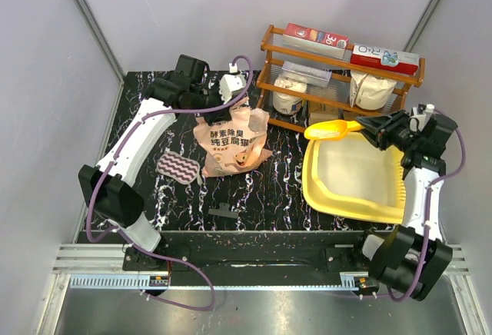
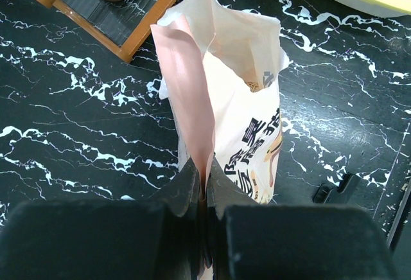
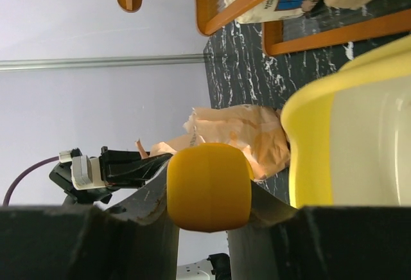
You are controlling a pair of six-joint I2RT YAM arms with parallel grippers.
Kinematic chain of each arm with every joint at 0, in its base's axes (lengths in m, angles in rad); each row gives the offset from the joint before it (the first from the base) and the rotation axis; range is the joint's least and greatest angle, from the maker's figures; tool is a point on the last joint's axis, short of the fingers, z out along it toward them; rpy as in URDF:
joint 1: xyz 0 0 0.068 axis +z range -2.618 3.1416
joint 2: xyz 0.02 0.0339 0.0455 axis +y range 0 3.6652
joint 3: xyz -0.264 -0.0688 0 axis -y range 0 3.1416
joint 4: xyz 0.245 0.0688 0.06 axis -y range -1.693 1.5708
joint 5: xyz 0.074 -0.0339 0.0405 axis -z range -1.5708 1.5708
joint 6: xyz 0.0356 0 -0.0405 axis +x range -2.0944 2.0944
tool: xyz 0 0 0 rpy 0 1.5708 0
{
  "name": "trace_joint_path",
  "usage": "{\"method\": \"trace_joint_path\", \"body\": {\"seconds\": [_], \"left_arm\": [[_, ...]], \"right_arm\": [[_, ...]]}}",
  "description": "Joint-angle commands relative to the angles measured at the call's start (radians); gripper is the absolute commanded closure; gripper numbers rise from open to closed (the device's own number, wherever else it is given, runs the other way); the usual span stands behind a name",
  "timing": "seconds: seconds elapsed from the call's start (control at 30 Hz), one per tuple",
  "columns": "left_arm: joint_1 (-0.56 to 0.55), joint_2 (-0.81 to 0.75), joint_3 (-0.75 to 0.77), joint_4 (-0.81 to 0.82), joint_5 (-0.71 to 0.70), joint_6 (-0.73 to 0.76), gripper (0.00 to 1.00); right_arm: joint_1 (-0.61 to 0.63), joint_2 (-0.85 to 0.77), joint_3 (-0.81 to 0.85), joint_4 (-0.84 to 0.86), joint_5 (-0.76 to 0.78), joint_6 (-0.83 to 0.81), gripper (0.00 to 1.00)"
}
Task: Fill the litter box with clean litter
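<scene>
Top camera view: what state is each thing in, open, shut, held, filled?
Peach-orange printed litter bag: upright, top open, edge pinched.
Left gripper: shut on bag's edge.
Large yellow plastic litter tray: lying flat, empty, pale floor bare.
Small yellow-orange plastic scoop: held by handle over tray's far rim.
Right gripper: shut on scoop's handle.
</scene>
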Motion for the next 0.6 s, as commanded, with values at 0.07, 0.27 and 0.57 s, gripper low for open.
{"method": "trace_joint_path", "body": {"seconds": [0.07,0.27,0.57], "left_arm": [[-0.002,-0.075,0.038,0.200,0.142,-0.039,1.00],[-0.002,-0.087,0.014,0.217,0.167,-0.057,1.00],[-0.002,-0.113,-0.026,0.235,0.199,-0.070,1.00]], "right_arm": [[-0.078,-0.066,0.070,-0.245,-0.086,-0.181,1.00],[-0.111,-0.072,0.116,-0.351,-0.068,-0.274,1.00],[-0.276,-0.003,0.177,-0.418,-0.117,-0.388,1.00]]}}
